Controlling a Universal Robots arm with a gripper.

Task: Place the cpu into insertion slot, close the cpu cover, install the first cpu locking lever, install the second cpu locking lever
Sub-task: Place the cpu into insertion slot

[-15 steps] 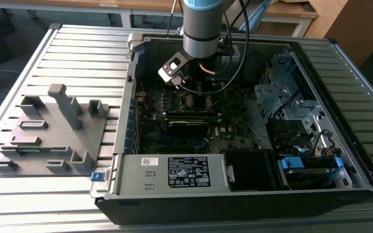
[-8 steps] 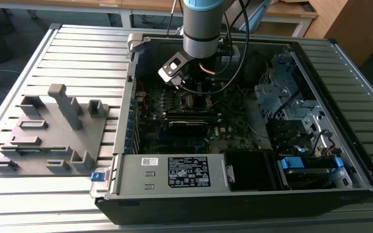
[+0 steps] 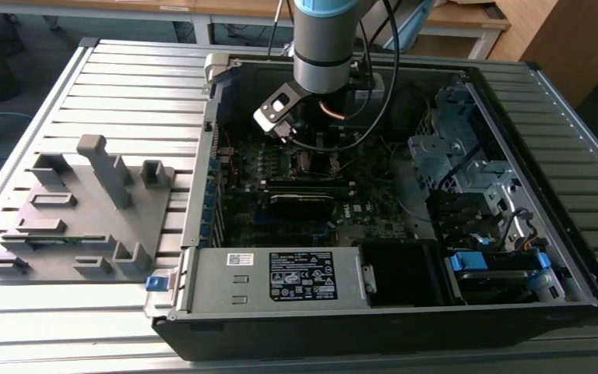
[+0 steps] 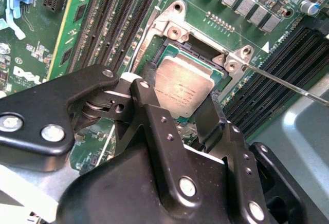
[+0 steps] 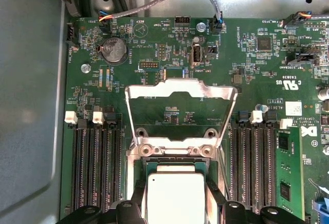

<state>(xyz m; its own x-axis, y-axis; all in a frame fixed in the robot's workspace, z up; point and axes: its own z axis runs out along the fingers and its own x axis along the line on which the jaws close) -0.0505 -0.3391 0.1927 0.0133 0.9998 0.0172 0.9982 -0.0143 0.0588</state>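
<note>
Silver-grey metal marks the cpu [image 4: 185, 88], which sits between the black fingers [image 4: 150, 106] of the tool [image 4: 182, 99] — the tool is narrowed onto two opposite edges of the chip and holds it. The second wrist view looks at this obliquely. The cpu lies within the dark rim of the slot [image 4: 195, 53], and a thin lever [image 4: 288, 84] slants away from one corner bracket. I cannot tell whether the chip is fully seated, because the fingers cover its near edges.

The first wrist view adds the cover [image 5: 180, 88], a cut-out frame standing raised on its hinge just beyond the slot, with green board [image 5: 169, 34] visible through its opening. Long black memory slots [image 5: 97, 167] run on both sides. The cpu [image 5: 175, 196] is cut off by the picture's edge there.

The exterior view gives the wider setting — the arm [image 3: 325, 47] reaches down into an open case [image 3: 382, 331] on a slatted tabletop [image 3: 133, 86]. The arm hides the slot.
</note>
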